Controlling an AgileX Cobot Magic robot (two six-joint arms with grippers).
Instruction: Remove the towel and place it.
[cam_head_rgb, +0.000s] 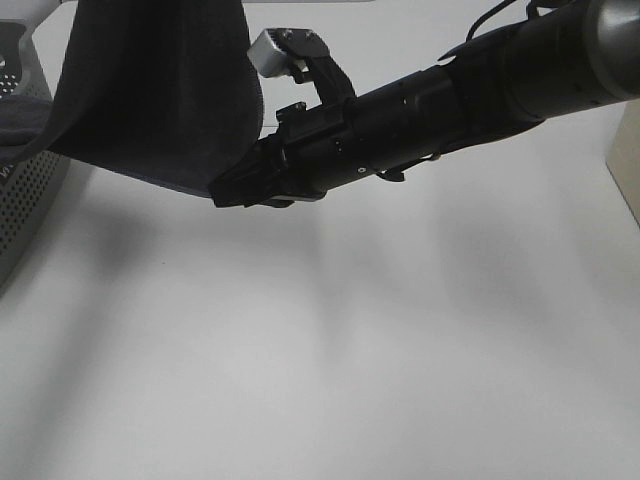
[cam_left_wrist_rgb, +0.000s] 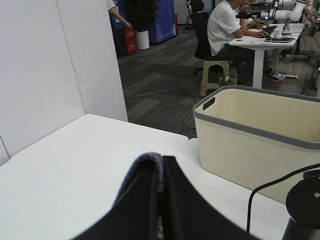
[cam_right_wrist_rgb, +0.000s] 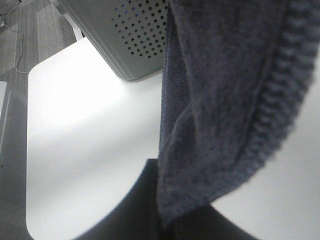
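The dark navy towel (cam_head_rgb: 160, 90) hangs from above the top edge of the exterior high view, draped down past the grey perforated basket (cam_head_rgb: 25, 170) at the left. My right gripper (cam_head_rgb: 228, 192) reaches across from the upper right and is shut on the towel's lower corner. In the right wrist view the terry cloth (cam_right_wrist_rgb: 225, 100) runs down into the shut right gripper (cam_right_wrist_rgb: 165, 220), with the perforated basket (cam_right_wrist_rgb: 135, 30) behind. In the left wrist view the left gripper (cam_left_wrist_rgb: 160, 200) is shut, with a strip of the towel's hem (cam_left_wrist_rgb: 150, 162) pinched between its dark fingers.
A beige basket with a grey rim (cam_left_wrist_rgb: 250, 135) stands on the white table beside the left arm, and its corner (cam_head_rgb: 628, 160) shows at the right edge of the exterior high view. White partition walls (cam_left_wrist_rgb: 50, 65) stand behind the table (cam_head_rgb: 330, 360).
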